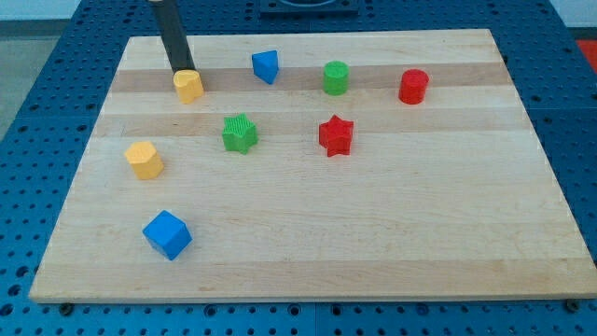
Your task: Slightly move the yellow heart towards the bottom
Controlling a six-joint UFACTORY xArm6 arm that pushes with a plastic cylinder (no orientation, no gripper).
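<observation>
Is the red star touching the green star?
No, the red star sits apart from the green star, with bare wood between them.

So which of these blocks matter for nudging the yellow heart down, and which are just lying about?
In the job:
yellow heart
my tip, touching the heart's top-left edge

Lying about:
yellow hexagon
blue cube
blue wedge
green star
green cylinder
red star
red cylinder
</observation>
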